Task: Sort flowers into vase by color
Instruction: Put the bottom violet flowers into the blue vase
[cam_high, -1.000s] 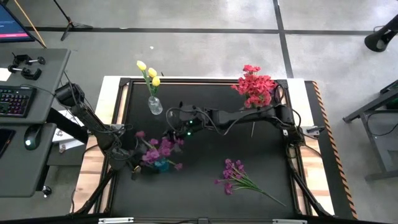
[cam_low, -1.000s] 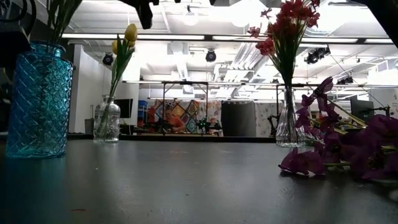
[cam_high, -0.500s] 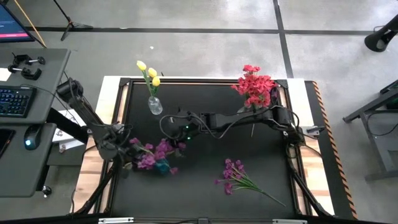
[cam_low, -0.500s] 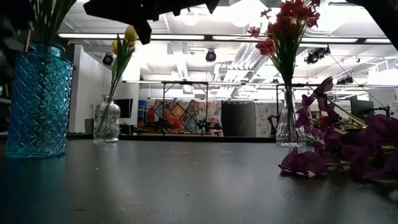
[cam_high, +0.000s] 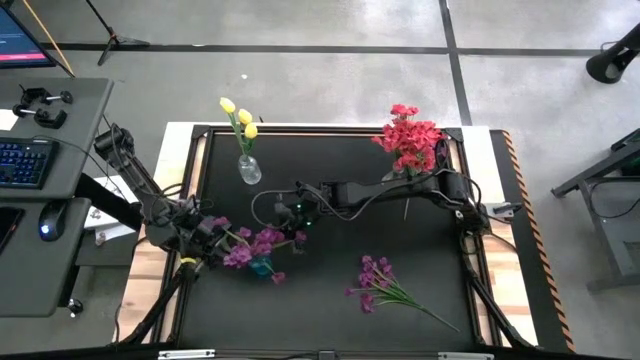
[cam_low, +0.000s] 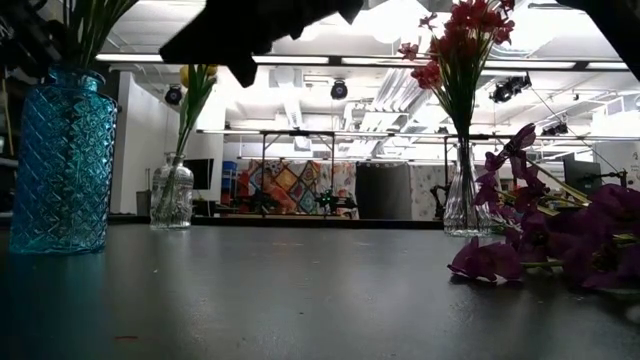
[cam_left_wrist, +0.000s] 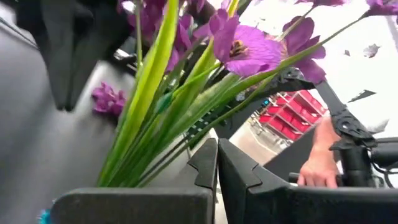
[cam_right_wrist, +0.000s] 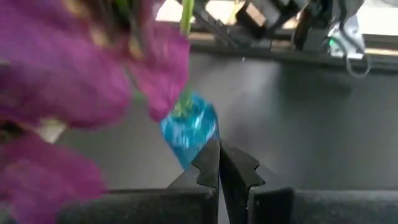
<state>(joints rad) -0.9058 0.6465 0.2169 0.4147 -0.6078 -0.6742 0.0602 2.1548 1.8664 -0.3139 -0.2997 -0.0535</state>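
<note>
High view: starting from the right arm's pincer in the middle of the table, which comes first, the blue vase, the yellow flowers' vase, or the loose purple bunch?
From the right pincer:
1. Blue vase, just toward the left arm.
2. Yellow flowers' clear vase, at the table's far edge; nearly as close, hard to call.
3. Loose purple bunch, lying on the right half, clearly farthest.

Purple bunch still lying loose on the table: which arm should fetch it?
Right, probably. The loose purple bunch lies on the right arm's side of the table, and the right pincer is shut and empty. The left pincer, also shut, sits at the left side by the blue vase.
</note>
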